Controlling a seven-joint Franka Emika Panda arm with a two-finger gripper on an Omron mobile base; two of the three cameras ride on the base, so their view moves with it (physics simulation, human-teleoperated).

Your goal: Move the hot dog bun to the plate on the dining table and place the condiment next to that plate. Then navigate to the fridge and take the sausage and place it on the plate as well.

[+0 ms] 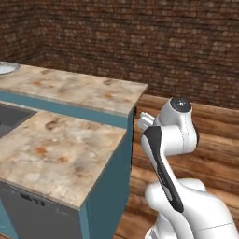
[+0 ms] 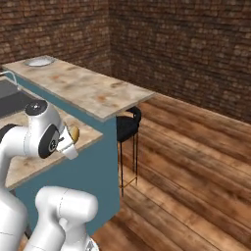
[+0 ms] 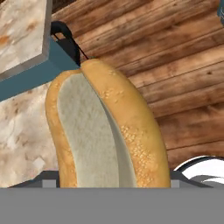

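My gripper (image 2: 71, 139) is shut on the hot dog bun (image 3: 105, 131), golden-tan with its pale split side facing the hand camera. The bun (image 2: 74, 132) hangs by the near corner of the dining table (image 2: 93, 93), a marbled beige top on a teal base. From the left base view the gripper (image 1: 144, 120) sits just off the table's (image 1: 70, 88) right edge, above the wooden floor. The plate (image 2: 40, 61), grey-rimmed with a white centre, lies at the table's far end, and its edge (image 1: 5, 68) shows at upper left. The condiment, fridge and sausage are out of view.
A grey sink (image 2: 12, 98) is set into the lower table section. A black stool (image 2: 128, 125) stands under the table's overhang, right of the arm. Brick walls close the back. Wooden floor (image 2: 196, 162) spreads out to the right.
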